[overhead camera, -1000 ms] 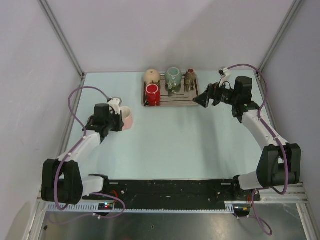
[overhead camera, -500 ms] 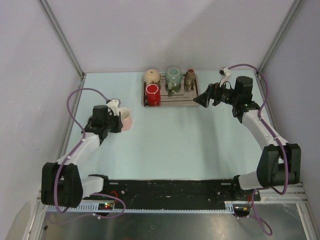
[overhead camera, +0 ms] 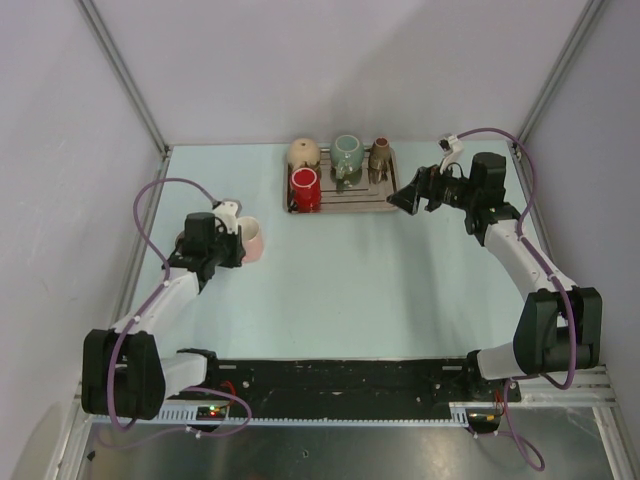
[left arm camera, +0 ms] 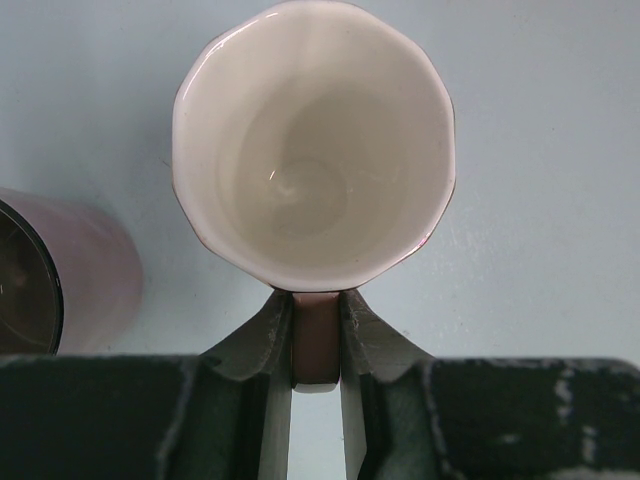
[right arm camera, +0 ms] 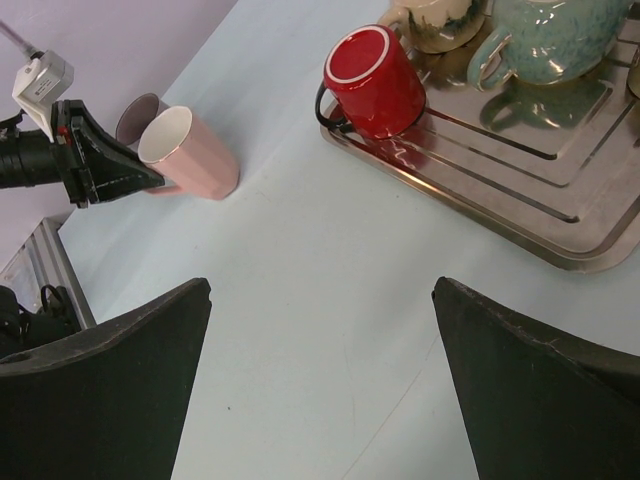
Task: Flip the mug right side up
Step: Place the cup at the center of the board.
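- Mug: left side of tabletop, standing upright, mouth toward the left wrist camera.
- Left pincer clenched on its handle; right pincer released, far right.
- Judged: glazed ceramic, so stiff, slick and chippable. A thin handle grip may pivot.

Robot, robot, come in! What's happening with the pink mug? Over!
Left end effector shut on pink mug handle. Right end effector open, near tray. Purple cup close beside mug.
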Robot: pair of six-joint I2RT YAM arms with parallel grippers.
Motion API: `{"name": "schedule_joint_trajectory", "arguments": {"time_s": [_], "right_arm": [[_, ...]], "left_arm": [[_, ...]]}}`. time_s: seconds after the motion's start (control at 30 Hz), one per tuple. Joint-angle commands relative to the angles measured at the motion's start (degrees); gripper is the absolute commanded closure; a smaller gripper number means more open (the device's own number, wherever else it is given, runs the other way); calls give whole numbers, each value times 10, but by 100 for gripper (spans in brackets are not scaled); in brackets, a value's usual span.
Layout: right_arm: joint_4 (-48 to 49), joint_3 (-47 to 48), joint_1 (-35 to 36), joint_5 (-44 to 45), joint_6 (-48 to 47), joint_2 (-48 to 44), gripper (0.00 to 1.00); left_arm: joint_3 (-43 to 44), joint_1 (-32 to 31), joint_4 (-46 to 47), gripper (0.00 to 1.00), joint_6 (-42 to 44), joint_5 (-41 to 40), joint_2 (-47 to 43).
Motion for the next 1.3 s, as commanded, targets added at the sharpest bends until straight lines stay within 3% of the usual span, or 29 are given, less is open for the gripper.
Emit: {"name": "schedule_joint_trajectory", "arguments": {"time_s": [0.0, 1.27], "right_arm": [[18, 6, -3, -5, 4, 3, 1], [19, 6, -7, -7, 9, -1, 1]], "left_arm": [[2, 4, 43, 89, 14, 24, -20], [4, 3, 10, 61, 29, 28, -49]]}}
